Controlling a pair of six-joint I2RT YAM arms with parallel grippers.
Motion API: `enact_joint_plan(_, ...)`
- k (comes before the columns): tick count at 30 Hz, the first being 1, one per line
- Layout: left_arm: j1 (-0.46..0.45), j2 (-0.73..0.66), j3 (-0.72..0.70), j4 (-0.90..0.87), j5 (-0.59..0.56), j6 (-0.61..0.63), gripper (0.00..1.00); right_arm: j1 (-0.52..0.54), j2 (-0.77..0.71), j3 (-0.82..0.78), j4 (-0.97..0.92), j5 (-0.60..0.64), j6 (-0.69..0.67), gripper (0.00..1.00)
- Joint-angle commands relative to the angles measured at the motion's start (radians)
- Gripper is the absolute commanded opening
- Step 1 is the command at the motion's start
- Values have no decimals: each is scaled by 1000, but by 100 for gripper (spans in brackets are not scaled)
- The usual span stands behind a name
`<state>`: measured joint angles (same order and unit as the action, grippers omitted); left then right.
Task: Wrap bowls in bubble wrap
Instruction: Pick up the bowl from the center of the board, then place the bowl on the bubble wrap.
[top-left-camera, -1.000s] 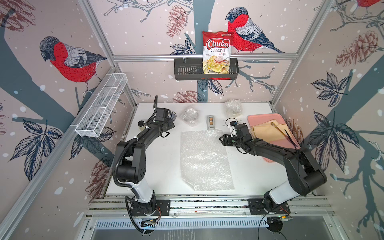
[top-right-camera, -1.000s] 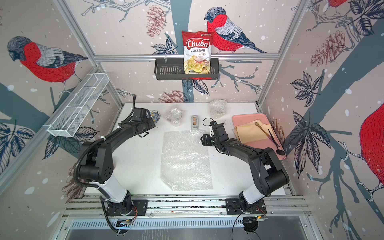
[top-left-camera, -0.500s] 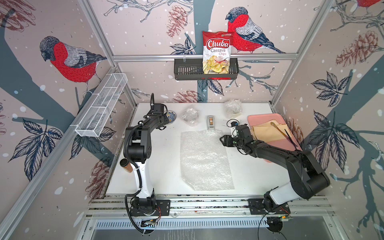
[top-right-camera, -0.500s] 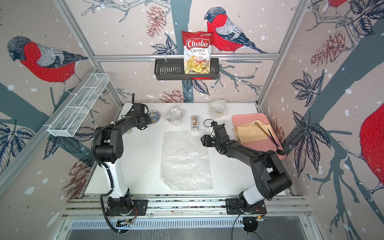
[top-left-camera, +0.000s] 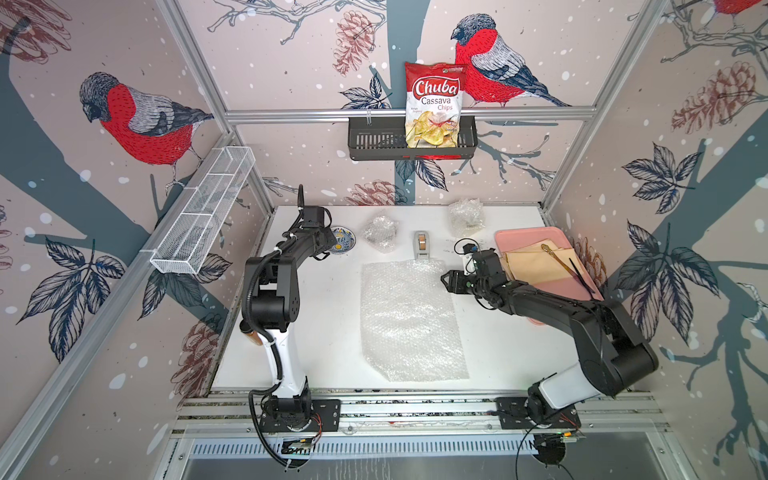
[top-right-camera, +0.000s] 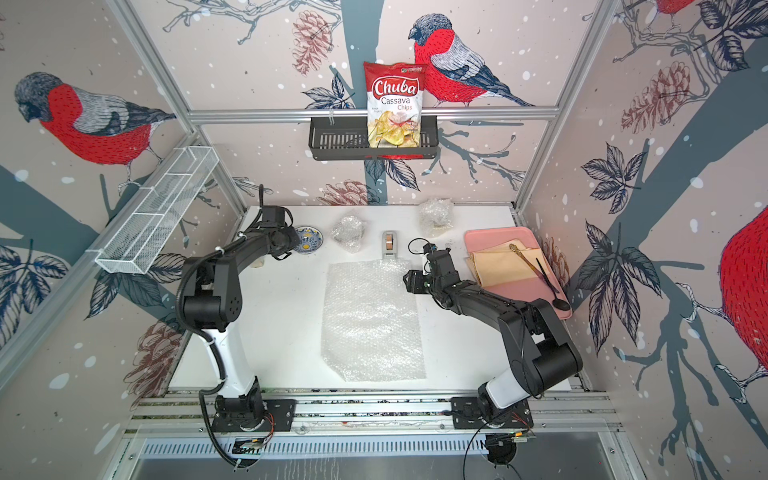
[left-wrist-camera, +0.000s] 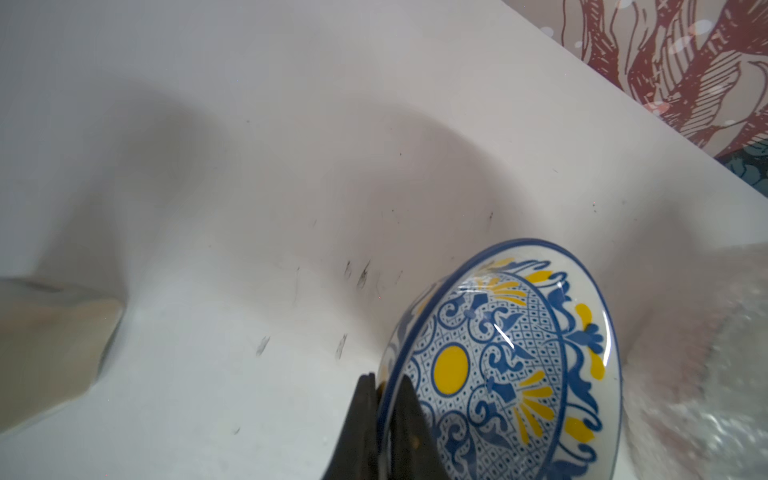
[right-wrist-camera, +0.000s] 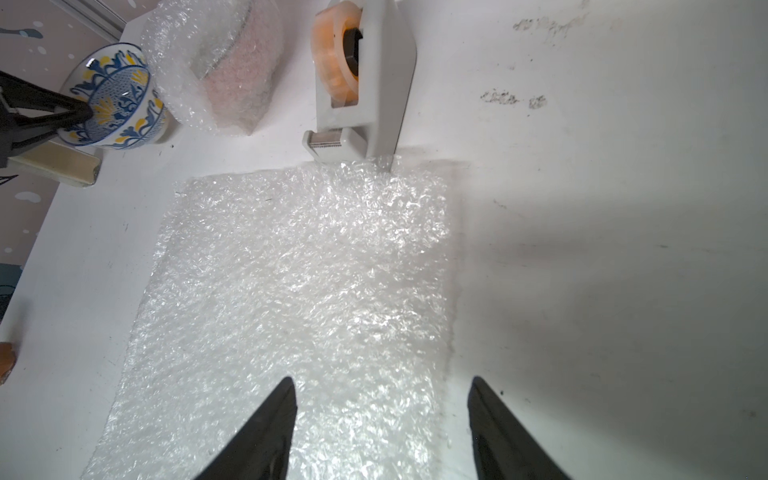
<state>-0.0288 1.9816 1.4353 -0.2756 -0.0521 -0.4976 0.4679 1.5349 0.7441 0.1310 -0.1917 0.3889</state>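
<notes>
1. This is a robotics lab test cell, not a home: aluminium frame bars (top-left-camera: 291, 115) hold flat wall panels papered with bullfinch wallpaper (top-left-camera: 141, 124).
2. Two robot arms, the left arm (top-left-camera: 270, 299) and the right arm (top-left-camera: 582, 316), are bolted to a slotted metal rail (top-left-camera: 415, 409) along the near edge of the white counter (top-left-camera: 328, 316).
3. A bare circuit board (top-left-camera: 297, 445) hangs below that rail.

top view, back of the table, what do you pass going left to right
bowl → wrapped bundle → tape dispenser → second wrapped bundle → pink tray
</notes>
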Motion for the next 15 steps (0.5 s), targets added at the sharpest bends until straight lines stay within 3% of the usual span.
enact_joint_plan(1, -20, -114, -63, 21, 34, 16, 0, -5, 7, -2, 28, -4, 0, 66)
enact_joint_plan(4, -70, -240, -152, 18, 57, 37, 0, -18, 10, -11, 37, -4, 13, 66)
enact_joint_plan(9, -160, -432, -290, 43, 204, 29, 0, -38, 18, -26, 61, -12, 34, 66)
enact_joint_plan(15, -366, -510, -425, 102, 221, -45, 0, -45, 45, -23, 67, -22, 41, 65)
